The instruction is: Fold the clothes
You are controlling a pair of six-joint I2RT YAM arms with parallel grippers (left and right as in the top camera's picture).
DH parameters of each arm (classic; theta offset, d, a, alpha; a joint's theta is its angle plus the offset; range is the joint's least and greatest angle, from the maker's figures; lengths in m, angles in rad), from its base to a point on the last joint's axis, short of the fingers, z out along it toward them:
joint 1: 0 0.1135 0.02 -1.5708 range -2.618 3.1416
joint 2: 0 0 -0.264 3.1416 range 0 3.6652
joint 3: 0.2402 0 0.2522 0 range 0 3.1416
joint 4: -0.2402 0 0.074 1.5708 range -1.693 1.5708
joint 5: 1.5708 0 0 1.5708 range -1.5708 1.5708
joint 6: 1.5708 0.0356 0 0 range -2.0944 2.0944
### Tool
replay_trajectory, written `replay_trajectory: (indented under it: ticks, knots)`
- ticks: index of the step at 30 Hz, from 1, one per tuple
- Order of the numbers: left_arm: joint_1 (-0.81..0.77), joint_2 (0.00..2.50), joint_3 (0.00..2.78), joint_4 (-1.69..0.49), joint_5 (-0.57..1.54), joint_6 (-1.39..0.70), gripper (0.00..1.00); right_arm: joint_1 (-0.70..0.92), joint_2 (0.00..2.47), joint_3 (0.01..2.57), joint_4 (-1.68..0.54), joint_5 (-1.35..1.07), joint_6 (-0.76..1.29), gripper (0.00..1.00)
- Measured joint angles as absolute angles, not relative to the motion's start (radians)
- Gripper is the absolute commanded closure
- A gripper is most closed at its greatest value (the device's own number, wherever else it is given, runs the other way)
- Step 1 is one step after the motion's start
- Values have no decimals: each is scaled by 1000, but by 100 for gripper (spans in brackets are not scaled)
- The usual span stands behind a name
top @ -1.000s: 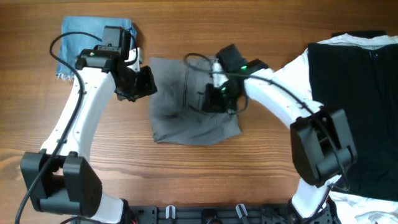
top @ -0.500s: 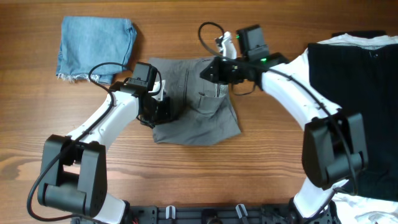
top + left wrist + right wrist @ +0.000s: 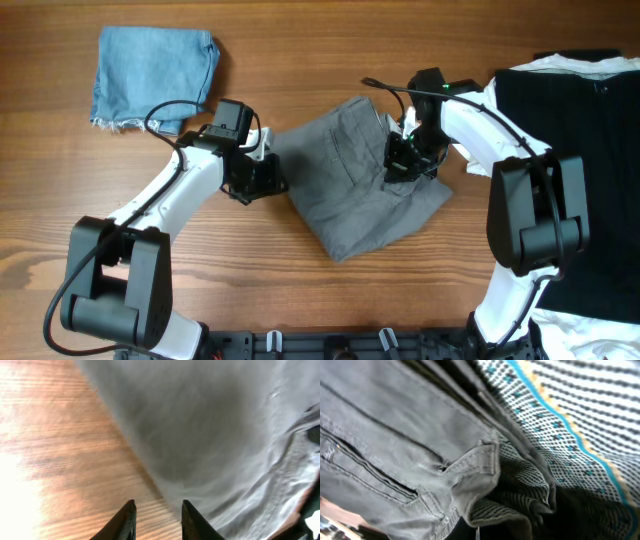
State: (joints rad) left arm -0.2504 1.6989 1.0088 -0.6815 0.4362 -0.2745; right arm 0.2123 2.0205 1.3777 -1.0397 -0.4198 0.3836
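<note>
The grey shorts (image 3: 350,195) lie skewed on the table's middle, one corner pointing to the front. My right gripper (image 3: 405,160) is shut on their upper right part, by the waistband. In the right wrist view the grey cloth (image 3: 395,445) with its slit pocket fills the left of the frame, and a fold showing patterned lining sits in the jaws (image 3: 505,525). My left gripper (image 3: 266,178) is open and empty at the shorts' left edge. In the left wrist view its fingers (image 3: 157,512) straddle bare wood beside the grey cloth (image 3: 225,425).
A light-blue denim piece (image 3: 150,72) lies folded at the back left. Black and white garments (image 3: 575,150) cover the right side of the wooden table (image 3: 200,270), close to my right arm.
The shorts have been dragged to the right and turned, with my right gripper moving right on them. My left gripper has moved down and toward the front right.
</note>
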Motion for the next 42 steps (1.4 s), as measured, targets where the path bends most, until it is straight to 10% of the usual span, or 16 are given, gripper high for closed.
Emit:
replay_trajectory:
  ticks: [4, 11, 18, 20, 23, 26, 29, 30, 31, 32, 42]
  knots:
    - [-251, 1699, 1005, -511, 626, -274, 92, 212, 2020, 1378, -1054, -399, 353, 96]
    - [-277, 1824, 997, -453, 467, -373, 96, 160, 1995, 1378, -1221, -91, 463, 95]
    - [-273, 1865, 1000, -421, 648, -379, 64, 94, 1912, 1377, -1153, -135, 249, 96]
    - [-285, 1776, 1018, -394, 694, -373, 87, 94, 1882, 1377, -1134, -142, 236, 96]
    - [-360, 1744, 1041, -329, 704, -363, 91, 92, 1825, 1377, -1143, -142, 250, 96]
    - [-465, 1801, 1042, -249, 658, -389, 96, 76, 1808, 1377, -1205, -146, 305, 56]
    - [-518, 1935, 1043, -200, 593, -509, 96, 68, 1808, 1377, -1240, -116, 377, 43]
    - [-519, 1978, 1044, -186, 594, -560, 96, 68, 1808, 1372, -1239, -98, 398, 47]
    - [-513, 1990, 1056, -183, 605, -611, 96, 68, 1806, 1339, -1196, -80, 413, 83]
    - [-511, 1995, 1061, -183, 608, -633, 96, 68, 1806, 1308, -1171, -69, 421, 96]
    - [-373, 2005, 1065, -181, 641, -622, 83, -12, 1803, 1182, -1116, 43, 540, 91]
